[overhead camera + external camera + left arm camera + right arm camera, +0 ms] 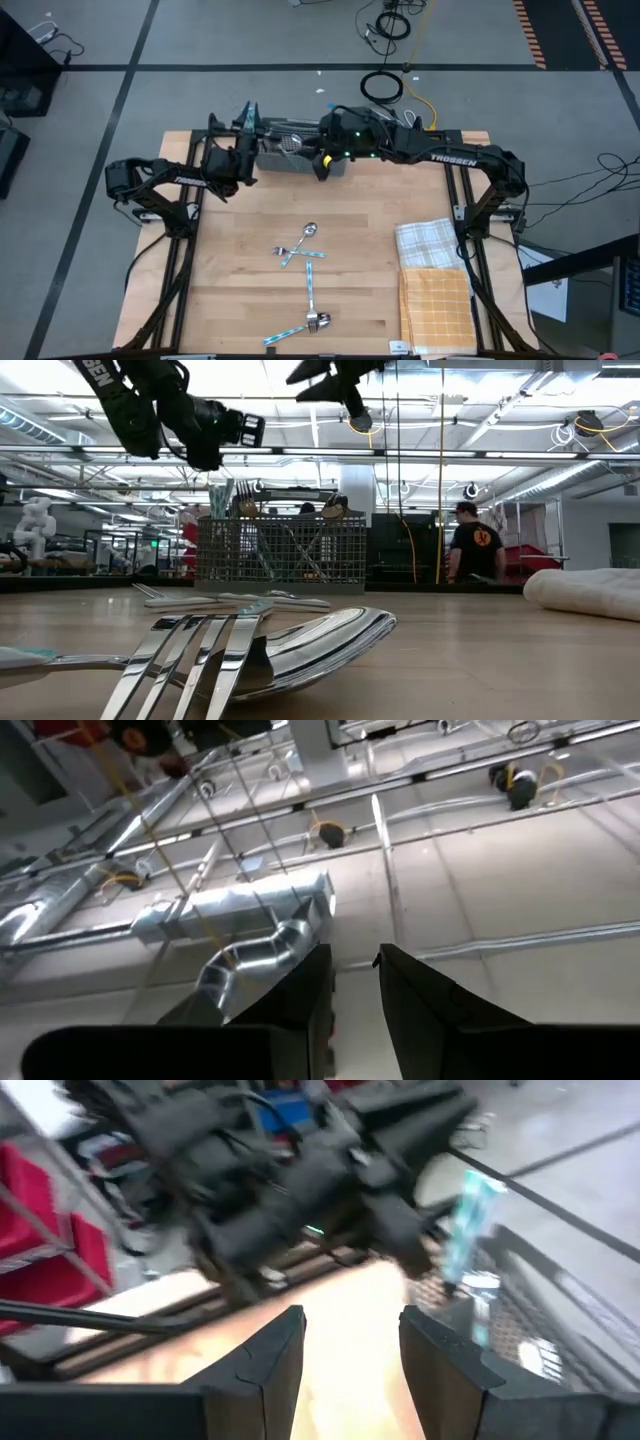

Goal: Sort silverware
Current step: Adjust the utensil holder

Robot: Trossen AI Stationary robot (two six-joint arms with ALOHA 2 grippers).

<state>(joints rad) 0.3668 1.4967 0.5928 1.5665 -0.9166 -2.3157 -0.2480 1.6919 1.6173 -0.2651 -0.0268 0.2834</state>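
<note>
your left tool (247, 118) sits at the far left end of the grey wire-mesh rectangular basket (300, 160), tilted upward so its wrist camera faces the ceiling. its two dark fingers (300, 990) stand a narrow gap apart there, and nothing shows between them in that view. in the high view a light blue handled piece (247, 110) sticks up right at this tool, but you cannot tell whether it is clamped.

your right tool (322, 165) hangs over the near rim of the basket, close to its right half, reaching in from the right side of the worktop. its fingers (270, 1360) are apart with bare wood showing between them, holding nothing. past them its wrist view shows the left arm and a light blue handle (462, 1220) upright beside the mesh wall.

the basket stands at the far edge of the pale wooden worktop (230, 270) and already holds several upright pieces of silverware (240, 495).

the loose silverware lies well apart from both tools: a crossed spoon and blue-handled piece (298, 245) near the middle of the worktop, and a blue-handled fork and spoon (308, 318) nearer the front edge.

a white checked cloth (428, 242) and an orange checked cloth (436, 305) lie on the right side.

a person in a dark shirt (476, 550) stands in the room behind.
</note>
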